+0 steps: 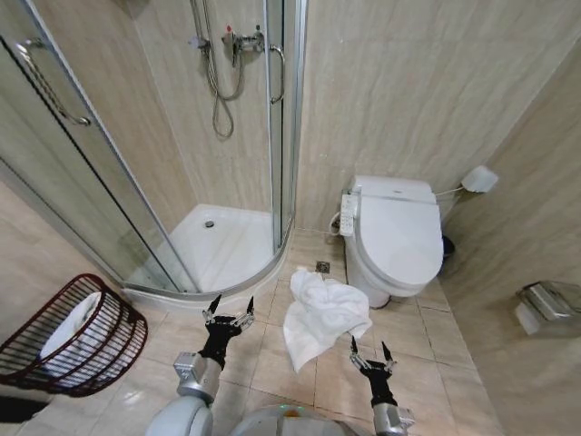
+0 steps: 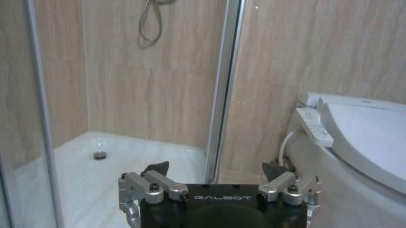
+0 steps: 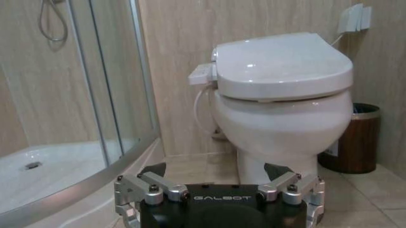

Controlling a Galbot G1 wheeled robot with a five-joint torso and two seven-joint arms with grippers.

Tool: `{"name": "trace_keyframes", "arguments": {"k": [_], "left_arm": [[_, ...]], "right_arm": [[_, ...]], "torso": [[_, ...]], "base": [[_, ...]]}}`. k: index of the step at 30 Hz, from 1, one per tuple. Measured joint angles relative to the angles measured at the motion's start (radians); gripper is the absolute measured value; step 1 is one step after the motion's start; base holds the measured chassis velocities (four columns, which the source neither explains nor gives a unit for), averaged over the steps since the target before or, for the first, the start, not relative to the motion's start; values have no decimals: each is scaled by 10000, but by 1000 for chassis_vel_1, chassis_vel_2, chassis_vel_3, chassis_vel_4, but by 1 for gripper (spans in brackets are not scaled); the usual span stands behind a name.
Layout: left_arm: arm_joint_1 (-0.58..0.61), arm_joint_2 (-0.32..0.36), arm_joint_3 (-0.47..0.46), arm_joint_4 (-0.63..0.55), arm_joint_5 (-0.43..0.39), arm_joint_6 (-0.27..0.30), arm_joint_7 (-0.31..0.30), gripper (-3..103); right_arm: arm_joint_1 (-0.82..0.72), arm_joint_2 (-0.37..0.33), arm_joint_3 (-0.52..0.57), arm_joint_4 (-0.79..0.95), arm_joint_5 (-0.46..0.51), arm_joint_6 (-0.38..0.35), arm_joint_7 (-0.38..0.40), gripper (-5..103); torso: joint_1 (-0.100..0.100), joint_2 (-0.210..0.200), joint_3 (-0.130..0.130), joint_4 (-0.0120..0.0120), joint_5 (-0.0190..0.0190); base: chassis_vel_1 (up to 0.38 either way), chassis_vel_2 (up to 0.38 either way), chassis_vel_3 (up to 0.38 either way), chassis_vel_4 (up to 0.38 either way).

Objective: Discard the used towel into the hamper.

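A: From the head view, what did we see first?

B: We saw the towel (image 1: 320, 315), white and crumpled, lying on the tiled floor (image 1: 272, 359) at about 7 to 8 o'clock from the toilet (image 1: 397, 236) and just beside its base. The hamper (image 1: 77, 336), dark red wire, stood far off at 9 o'clock from the towel, near the glass shower door (image 1: 100, 182), and something white already lay inside it.

A: And our hands?

B: Our left hand (image 1: 228, 316) hovered low at 9 o'clock from the towel, its fingers spread and holding nothing. Our right hand (image 1: 371, 354) sat at about 5 o'clock from the towel, close to its edge, fingers also spread and bare. Neither touched the cloth.

A: What did the left wrist view give us?

B: Our left hand (image 2: 217, 172) again showed its two dark fingertips well apart. Beyond it we saw the white shower tray (image 2: 127, 156) with its drain (image 2: 100, 155), the shower hose (image 2: 149, 21) on the wall, and the edge of the toilet with its side control panel (image 2: 314, 124).

A: And the right wrist view?

B: Our right hand (image 3: 216, 171) was spread wide too, pointing at the toilet with its lid down. A brown bin (image 3: 355, 140) stood at 3 o'clock from the toilet bowl, against the wall.
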Motion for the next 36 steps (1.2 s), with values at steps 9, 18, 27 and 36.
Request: {"name": "trace_keyframes", "arguments": {"k": [9,18,27,36], "left_arm": [[0,0,0,0,0,-1,0,99],[0,0,0,0,0,0,0,99],[0,0,0,0,0,0,0,99],[0,0,0,0,0,0,0,99]], "right_arm": [[-108,19,6,5,-50,244,-124,100],[-215,36,109,-20,-197,362,-111,100],[-313,69,195,-126,-293,588,-105,100],[-381,128,244,-229,-370,769,-102,100]], "torso": [[-145,-395,-250,0,0],[-285,-771,-486,0,0],[-411,-1094,-682,0,0],[-485,-1266,-783,0,0]], "base": [[0,0,0,0],[0,0,0,0],[0,0,0,0],[0,0,0,0]]}}
